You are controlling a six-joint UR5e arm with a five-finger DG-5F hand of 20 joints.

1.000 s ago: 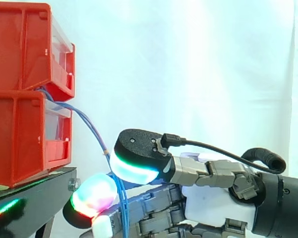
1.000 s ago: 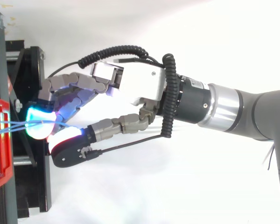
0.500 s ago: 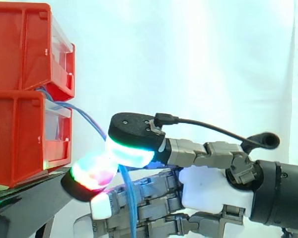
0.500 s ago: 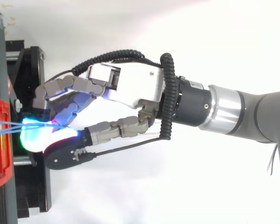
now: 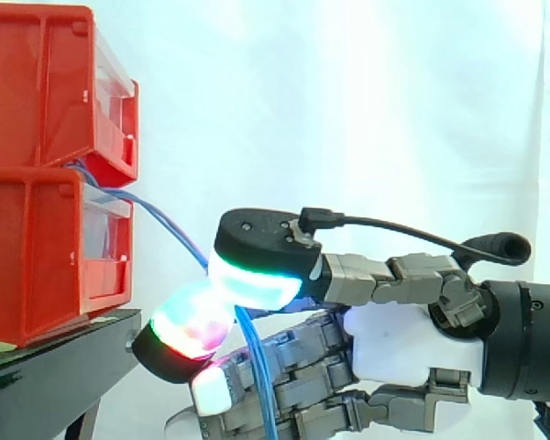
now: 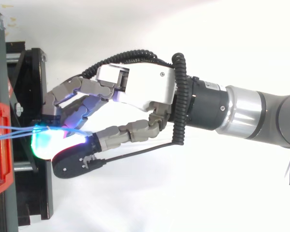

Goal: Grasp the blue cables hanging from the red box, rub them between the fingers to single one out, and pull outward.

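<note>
Beside red bins (image 5: 46, 183) on black stand (image 5: 64, 367), fingers (image 5: 191, 328) pinching blue cables (image 5: 168, 227), curtain (image 5: 348, 110) behind.

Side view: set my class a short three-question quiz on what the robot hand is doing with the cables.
1. True or false: the robot hand is pinching the cables.
2. The cables come out: A) of a drawer on the floor; B) from between the stacked bins; C) of a ceiling hook.
3. Fill in: the bins rest on a black ____.
Key: 1 true; 2 B; 3 stand.
</note>
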